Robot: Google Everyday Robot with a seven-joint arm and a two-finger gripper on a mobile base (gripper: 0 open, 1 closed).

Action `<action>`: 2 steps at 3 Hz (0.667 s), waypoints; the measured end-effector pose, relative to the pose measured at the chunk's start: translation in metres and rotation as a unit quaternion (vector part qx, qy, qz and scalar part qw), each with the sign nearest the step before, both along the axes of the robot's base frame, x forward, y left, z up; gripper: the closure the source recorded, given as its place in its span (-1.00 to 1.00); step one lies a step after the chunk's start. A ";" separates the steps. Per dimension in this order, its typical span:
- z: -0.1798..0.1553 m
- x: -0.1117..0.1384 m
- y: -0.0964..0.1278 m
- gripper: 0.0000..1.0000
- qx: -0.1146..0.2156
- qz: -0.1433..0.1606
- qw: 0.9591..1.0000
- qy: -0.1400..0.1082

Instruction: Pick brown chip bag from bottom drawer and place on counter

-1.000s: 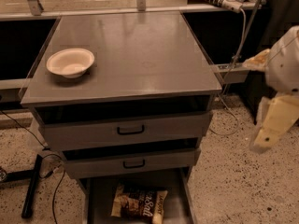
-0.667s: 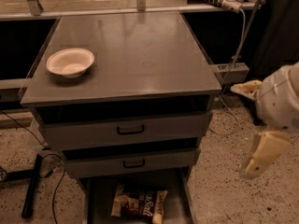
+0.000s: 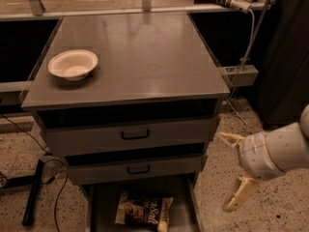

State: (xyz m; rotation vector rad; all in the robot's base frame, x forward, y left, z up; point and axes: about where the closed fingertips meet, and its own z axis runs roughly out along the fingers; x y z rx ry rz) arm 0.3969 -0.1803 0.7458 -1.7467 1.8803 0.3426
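Right of the desk's (image 3: 145, 57) front-right corner, low beside the cabinet: claw (image 3: 236, 170), jaws wide apart, holding nothing. Chip bag (image 3: 144, 211) lies flat on the floor of the open bottom drawer (image 3: 182, 199), below the two handled drawers. White bowl (image 3: 72, 65) sits near the desk's left edge. Step looks like the approach: bring the claw round in front of the drawer, drop over the bag's middle, pinch a crinkle, stay clear of the drawer walls and the drawer front above.
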 end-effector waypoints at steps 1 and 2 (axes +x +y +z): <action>-0.071 0.015 -0.001 -1.00 0.024 0.006 0.999 0.028; -0.071 0.015 -0.001 -1.00 0.023 0.006 0.999 0.028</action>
